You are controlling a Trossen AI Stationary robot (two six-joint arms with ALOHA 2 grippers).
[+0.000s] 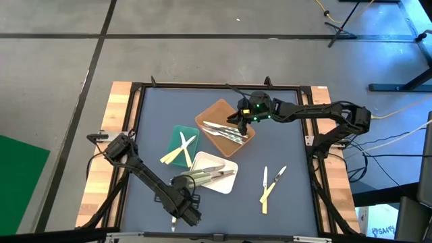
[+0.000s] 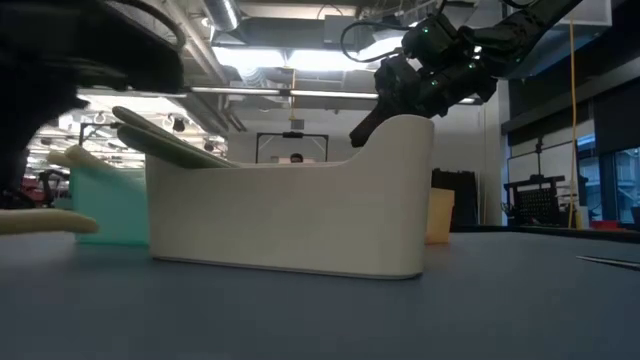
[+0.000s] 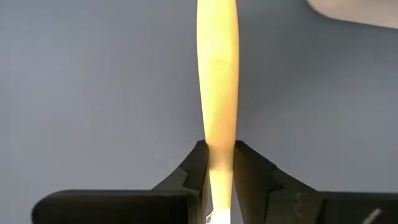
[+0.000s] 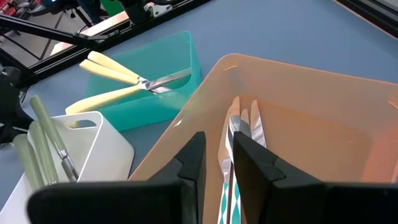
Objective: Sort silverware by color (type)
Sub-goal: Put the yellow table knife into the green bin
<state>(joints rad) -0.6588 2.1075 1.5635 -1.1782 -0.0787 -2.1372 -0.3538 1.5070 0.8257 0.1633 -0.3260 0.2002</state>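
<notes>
My left gripper (image 1: pixel 183 206) is near the table's near edge, shut on a yellow-handled utensil (image 3: pixel 217 81). My right gripper (image 1: pixel 241 120) hangs over the brown tray (image 1: pixel 217 111), part open and empty. Silvery pieces (image 1: pixel 224 132) lie flat in that tray. Three yellow-handled pieces (image 1: pixel 179 150) lie crossed in the green tray (image 1: pixel 177 132). Green-handled pieces (image 1: pixel 206 177) lie in the white tray (image 1: pixel 226 164). A yellow-handled piece (image 1: pixel 267 194) and a slim piece (image 1: pixel 264 177) rest flat on the mat to the right. My left gripper pinches the yellow handle (image 3: pixel 217 158) between its two fingers, which lie across it. The handle runs out ahead of the fingers over the mat. Whether it touches the mat does not show. My right gripper has nothing between its two fingers (image 4: pixel 193 162), pointing down at a slant over the brown tray. The metal ends of the pieces lying in the tray point ahead.
The three trays stand close together in the middle of the blue mat (image 1: pixel 290 142). In the low view the white tray (image 2: pixel 290 220) fills the middle, with the green tray (image 2: pixel 100 205) behind it. Bare mat lies right of the trays and along the near edge.
</notes>
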